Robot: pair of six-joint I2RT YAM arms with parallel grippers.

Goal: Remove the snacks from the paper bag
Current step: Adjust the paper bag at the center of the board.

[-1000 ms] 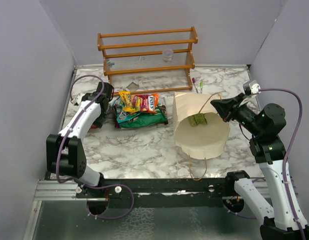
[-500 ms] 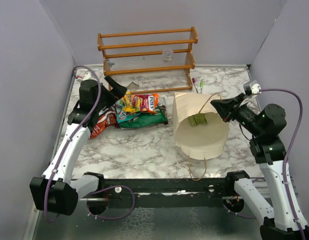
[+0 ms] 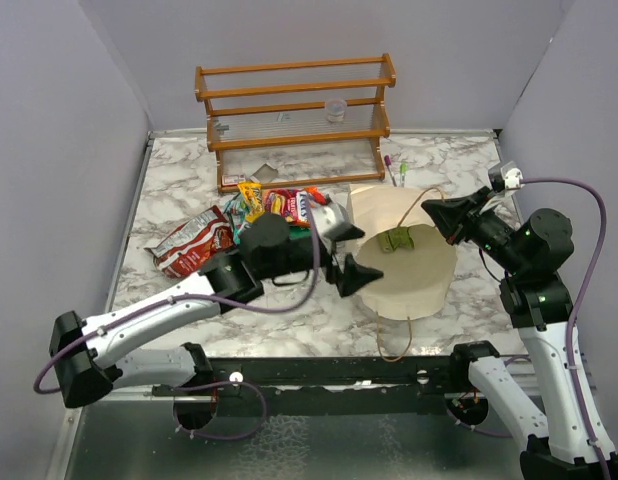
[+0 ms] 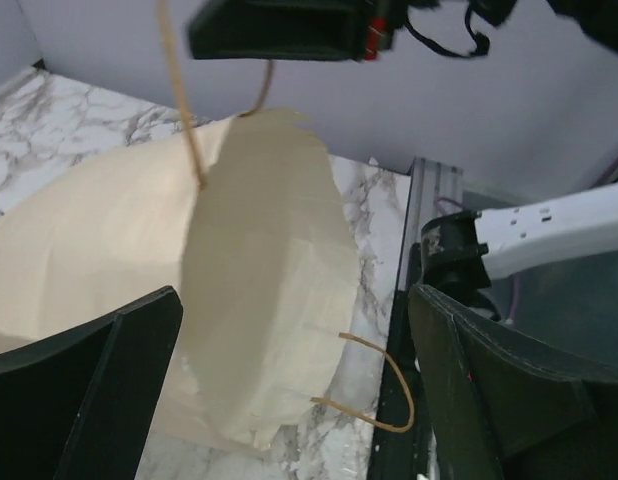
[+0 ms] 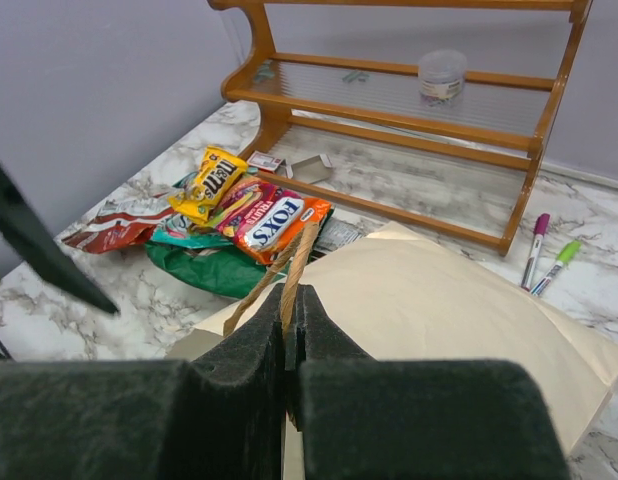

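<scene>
The paper bag [image 3: 404, 275] is lying right of centre, its mouth gaping toward the lower edge, a light green packet [image 3: 397, 240] inside. The right gripper [image 3: 436, 212] is pinching the bag's upper handle [image 3: 421, 200]. The left gripper [image 3: 349, 255] is hovering wide-jawed at the left rim, with the bag below.

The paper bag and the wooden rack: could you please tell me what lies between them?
A pink pen and a green pen lie between the paper bag and rack, clearest in the right wrist view.
</scene>
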